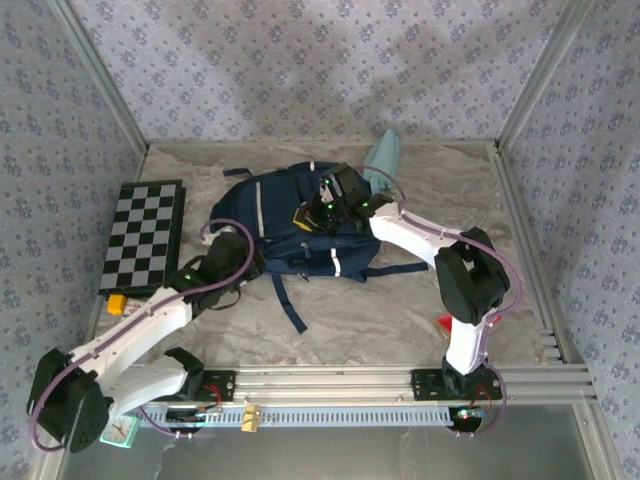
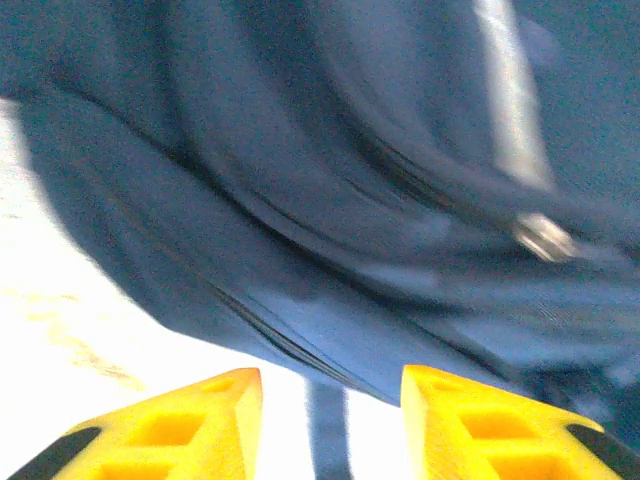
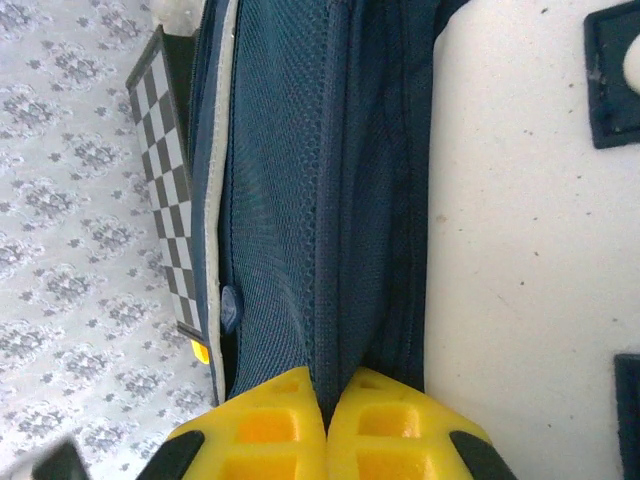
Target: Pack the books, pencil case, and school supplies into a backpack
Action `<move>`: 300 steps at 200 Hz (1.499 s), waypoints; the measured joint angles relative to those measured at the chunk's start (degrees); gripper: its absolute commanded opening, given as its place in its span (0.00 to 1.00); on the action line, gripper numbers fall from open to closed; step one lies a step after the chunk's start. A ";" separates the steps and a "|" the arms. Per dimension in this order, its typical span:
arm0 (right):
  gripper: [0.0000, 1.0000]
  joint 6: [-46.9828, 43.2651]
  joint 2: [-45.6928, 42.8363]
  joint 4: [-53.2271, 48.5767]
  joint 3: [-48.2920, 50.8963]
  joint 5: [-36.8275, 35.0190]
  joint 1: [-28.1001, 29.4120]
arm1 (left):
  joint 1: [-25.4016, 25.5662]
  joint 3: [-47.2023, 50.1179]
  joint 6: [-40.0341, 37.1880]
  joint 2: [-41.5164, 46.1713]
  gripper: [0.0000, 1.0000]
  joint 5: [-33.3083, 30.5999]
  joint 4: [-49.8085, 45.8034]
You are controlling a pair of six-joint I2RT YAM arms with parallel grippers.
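Note:
The navy backpack (image 1: 290, 225) lies flat mid-table, with dark straps trailing toward the arms. My right gripper (image 1: 332, 200) sits on its top right part, and its yellow fingers (image 3: 270, 420) are shut on a fold of the bag's fabric (image 3: 330, 250). At the bag's left edge, my left gripper (image 1: 248, 252) is open; its fingers (image 2: 210, 420) stand apart with blurred navy fabric (image 2: 330, 200) just beyond them and nothing gripped. The teal pencil case (image 1: 383, 160) lies behind the bag at the back right. A red packet (image 1: 445, 322) peeks out beside the right arm. The books are hidden.
A black-and-white checkered board (image 1: 145, 235) lies at the left, also seen past the bag (image 3: 165, 180). A small yellow-orange object (image 1: 117, 303) sits by its near corner. Metal frame rails bound the table on all sides.

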State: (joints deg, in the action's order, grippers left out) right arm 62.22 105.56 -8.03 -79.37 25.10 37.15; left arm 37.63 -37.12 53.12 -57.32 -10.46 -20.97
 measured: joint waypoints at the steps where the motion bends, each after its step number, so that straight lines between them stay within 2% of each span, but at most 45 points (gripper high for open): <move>1: 0.00 0.04 -0.02 0.04 0.02 -0.07 0.02 | 0.33 -0.04 0.04 0.02 0.44 -0.04 0.00; 16: 0.00 1.03 -0.26 0.39 0.07 -1.16 0.42 | 6.64 -1.31 0.02 -1.03 0.45 -0.85 0.28; 35: 0.00 1.68 -0.94 0.11 0.07 -2.45 0.79 | 12.20 -4.35 -0.55 -5.55 0.46 -2.12 1.01; 67: 0.00 2.82 -1.86 -0.09 0.07 -2.80 0.87 | 16.92 -10.43 -2.86 -14.03 0.47 -5.84 4.07; 105: 0.00 4.09 -1.97 -0.04 0.07 -2.80 0.87 | 17.16 -13.90 -6.23 -20.59 0.50 -9.99 7.45; 139: 0.00 5.38 -1.99 0.35 0.07 -2.82 0.74 | 17.14 -16.63 -7.98 -24.98 0.48 -14.14 7.21; 205: 0.00 8.37 -1.99 2.29 0.07 -2.64 0.00 | 16.57 -18.97 -8.33 -28.72 0.26 -22.95 8.02; 253: 0.00 9.01 -1.99 3.26 0.07 -1.97 -0.52 | 15.23 -19.10 -10.69 -28.68 0.13 -21.73 9.75; 300: 0.00 8.37 -1.99 3.13 0.07 -0.83 -0.92 | 13.31 -19.10 -13.46 -26.25 0.00 -16.02 8.46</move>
State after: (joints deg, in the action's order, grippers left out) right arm 70.59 103.57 -4.91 -79.31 24.27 36.23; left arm 50.94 -56.23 39.66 -83.57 -26.48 -12.51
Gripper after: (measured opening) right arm 0.053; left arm 0.090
